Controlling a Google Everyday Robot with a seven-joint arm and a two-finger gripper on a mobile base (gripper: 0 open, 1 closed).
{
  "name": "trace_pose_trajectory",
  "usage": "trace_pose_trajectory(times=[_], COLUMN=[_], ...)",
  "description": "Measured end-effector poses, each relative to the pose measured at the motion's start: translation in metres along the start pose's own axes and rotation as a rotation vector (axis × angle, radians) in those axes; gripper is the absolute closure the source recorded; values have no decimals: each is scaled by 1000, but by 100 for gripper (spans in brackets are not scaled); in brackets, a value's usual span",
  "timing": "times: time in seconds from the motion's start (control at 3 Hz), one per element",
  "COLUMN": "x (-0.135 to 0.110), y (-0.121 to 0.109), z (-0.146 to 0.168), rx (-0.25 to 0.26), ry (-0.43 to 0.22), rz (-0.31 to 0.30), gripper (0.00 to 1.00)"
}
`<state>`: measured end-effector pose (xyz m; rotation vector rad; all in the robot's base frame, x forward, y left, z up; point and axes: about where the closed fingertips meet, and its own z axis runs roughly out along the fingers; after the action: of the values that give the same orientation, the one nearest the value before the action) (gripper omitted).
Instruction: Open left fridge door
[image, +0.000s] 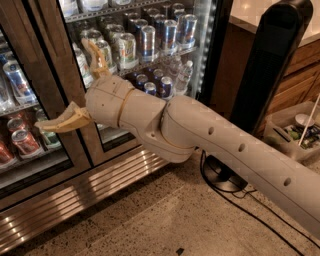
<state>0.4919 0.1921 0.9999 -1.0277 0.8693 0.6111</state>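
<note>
No brand on the cans can be read. The left fridge door (35, 181) stands at the left, shut: clear glass in a wide bronze-brown metal frame, with red and blue cans (20, 141) behind it. The gripper (61, 84) is in front of the two doors' middle frames, its tan fingers (60, 122) spread wide apart and holding nothing. Whether they touch the frame, I cannot tell. The right door (204, 45) has a white light strip and silver-blue cans (148, 41). A black tower (270, 60), a cable (260, 212) and a plastic bin (285, 142) are at the right.
</note>
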Motion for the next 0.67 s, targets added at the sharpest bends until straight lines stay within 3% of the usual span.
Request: trace_pose_trajectory(times=[0.33, 0.67], x=[-10, -29], y=[8, 24], z=[7, 18], rx=[-29, -36], ry=[-83, -246], rz=[65, 217], gripper=[0, 0])
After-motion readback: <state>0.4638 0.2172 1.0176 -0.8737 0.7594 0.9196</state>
